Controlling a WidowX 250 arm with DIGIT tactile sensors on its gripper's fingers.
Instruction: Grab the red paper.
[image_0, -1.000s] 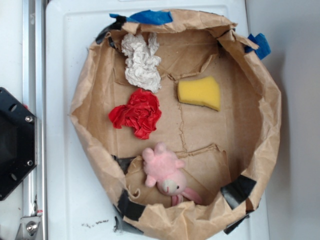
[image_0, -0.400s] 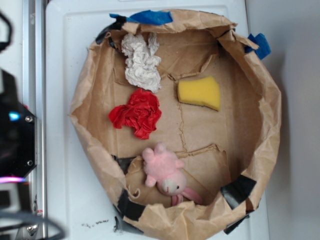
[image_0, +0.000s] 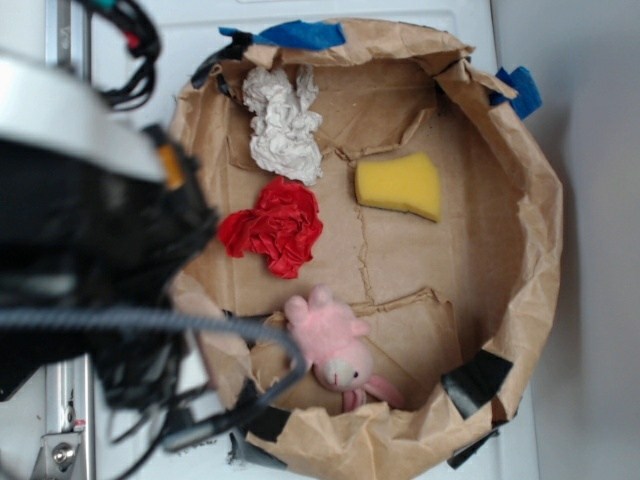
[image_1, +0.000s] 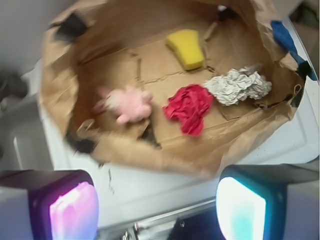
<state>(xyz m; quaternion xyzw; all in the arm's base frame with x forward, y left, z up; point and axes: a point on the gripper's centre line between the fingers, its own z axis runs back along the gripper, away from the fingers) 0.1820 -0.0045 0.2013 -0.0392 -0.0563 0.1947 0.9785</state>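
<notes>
The red paper (image_0: 277, 226) is a bright red crumpled wad lying on the floor of a brown paper basin (image_0: 540, 240), left of centre. It also shows in the wrist view (image_1: 190, 106). My gripper (image_1: 157, 210) is open and empty, its two lit pads wide apart, held high over the white surface outside the basin's left rim. In the exterior view the arm (image_0: 90, 220) is a dark blurred mass at the left, covering the basin's left wall; its fingertips are hidden there.
In the basin lie a white-grey crumpled paper wad (image_0: 285, 125), a yellow sponge (image_0: 400, 185) and a pink plush toy (image_0: 330, 345). The basin's crumpled walls stand up all round. It sits on a white tray (image_0: 130, 60) with a metal rail (image_0: 62, 30) at the left.
The arm has swung into the exterior view from the left and now covers the basin's left wall. The things in the basin have not moved.
</notes>
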